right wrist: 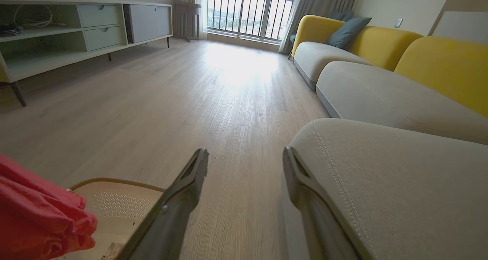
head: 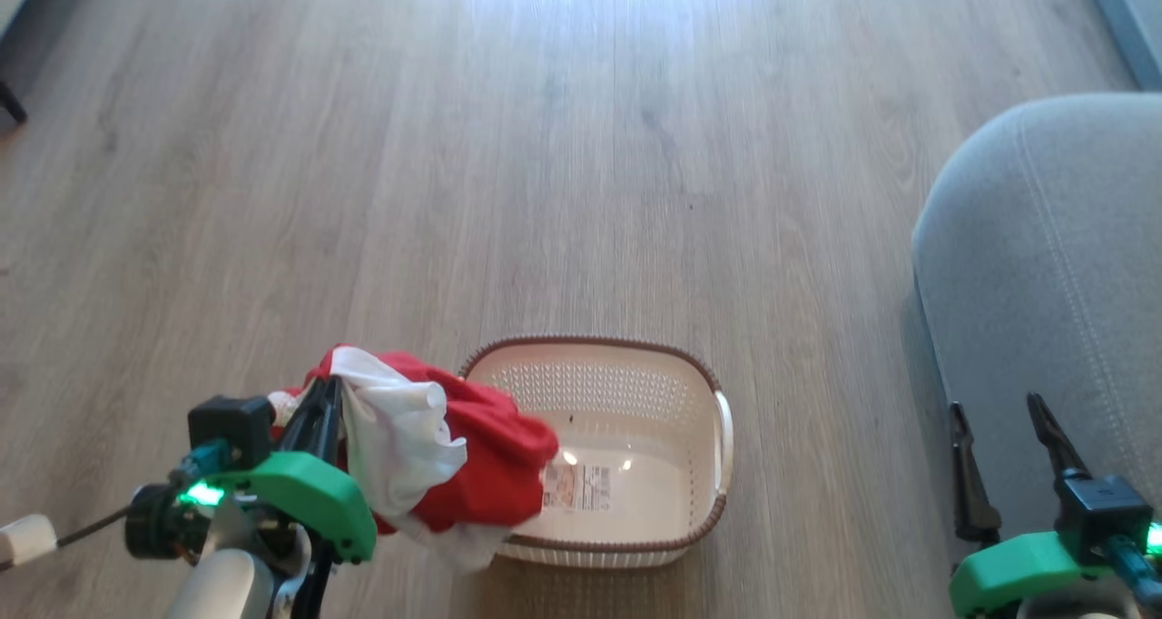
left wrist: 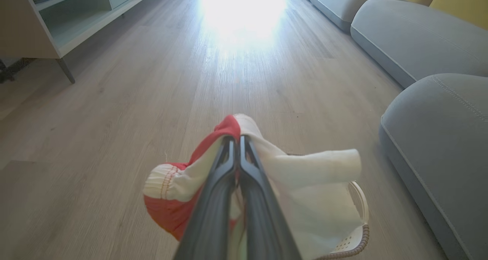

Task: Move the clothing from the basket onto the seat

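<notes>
at the near left, the left gripper [head: 329, 385] has its fingers pinched tight on the clothing [head: 481, 460], a red and white bundle that hangs above the left end of the basket [head: 635, 392] on the wooden floor [head: 545, 147]. at the right, the right gripper [head: 994, 407] is spread wide and holds nothing, at the near edge of the grey seat [head: 1044, 265].

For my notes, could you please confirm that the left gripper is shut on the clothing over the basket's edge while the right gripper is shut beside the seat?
No: the right gripper is open, fingers well apart, holding nothing, as the right wrist view shows. The left gripper is shut on the clothing over the edge of the basket, and the right one is beside the seat.
</notes>
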### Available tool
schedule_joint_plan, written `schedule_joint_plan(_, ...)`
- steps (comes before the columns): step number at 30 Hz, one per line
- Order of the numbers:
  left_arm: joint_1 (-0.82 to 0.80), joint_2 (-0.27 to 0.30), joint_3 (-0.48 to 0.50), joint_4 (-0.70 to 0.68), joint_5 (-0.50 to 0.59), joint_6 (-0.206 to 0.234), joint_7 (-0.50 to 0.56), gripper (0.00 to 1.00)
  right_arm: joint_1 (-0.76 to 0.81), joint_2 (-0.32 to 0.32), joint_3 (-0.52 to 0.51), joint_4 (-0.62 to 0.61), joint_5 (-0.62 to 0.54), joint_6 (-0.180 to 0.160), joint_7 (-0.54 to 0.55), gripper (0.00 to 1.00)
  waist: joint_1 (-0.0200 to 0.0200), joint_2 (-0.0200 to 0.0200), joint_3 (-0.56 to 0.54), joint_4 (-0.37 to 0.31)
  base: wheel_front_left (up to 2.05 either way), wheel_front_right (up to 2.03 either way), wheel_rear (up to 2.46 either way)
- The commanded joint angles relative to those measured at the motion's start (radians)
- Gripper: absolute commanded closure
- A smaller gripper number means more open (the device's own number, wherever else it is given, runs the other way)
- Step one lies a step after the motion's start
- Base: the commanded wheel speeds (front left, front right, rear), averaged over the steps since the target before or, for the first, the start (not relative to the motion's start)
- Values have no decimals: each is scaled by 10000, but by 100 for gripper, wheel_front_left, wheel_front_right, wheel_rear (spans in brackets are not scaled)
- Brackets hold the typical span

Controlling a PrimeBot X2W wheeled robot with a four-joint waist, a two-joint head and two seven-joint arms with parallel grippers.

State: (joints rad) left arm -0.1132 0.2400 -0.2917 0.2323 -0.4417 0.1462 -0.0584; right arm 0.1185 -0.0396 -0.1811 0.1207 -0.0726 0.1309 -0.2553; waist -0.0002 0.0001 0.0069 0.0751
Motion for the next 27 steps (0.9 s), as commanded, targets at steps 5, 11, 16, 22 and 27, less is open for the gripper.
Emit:
schedule_joint_plan(5, -235, 453, 472, -1286, 1, 283, 356, 100, -318, -106, 426, -281, -152, -2, -65, 0, 2, -1, -178, 90, 0, 0, 0)
schedule_joint_plan(11, -111, 555, 427, -1797, 9, 416, 603, 100, -458, -106, 596, -199, -211, -2, -65, 0, 2, -1, -170, 43, 0, 0, 0)
schedule_joint_plan(16, -72, 544, 373, -1997, 6, 489, 668, 100, -453, -106, 659, -172, -223, -2, -65, 0, 2, -1, -136, 6, 0, 0, 0)
schedule_joint_plan(22, -56, 585, 329, -2088, -11, 506, 710, 100, -473, -149, 704, -95, -217, -2, -65, 0, 2, -1, -105, -42, 0, 0, 0)
schedule_joint_plan(27, -134, 604, 262, -2147, -9, 501, 762, 100, -577, -230, 718, -32, -203, -2, -65, 0, 2, -1, -96, -52, 0, 0, 0)
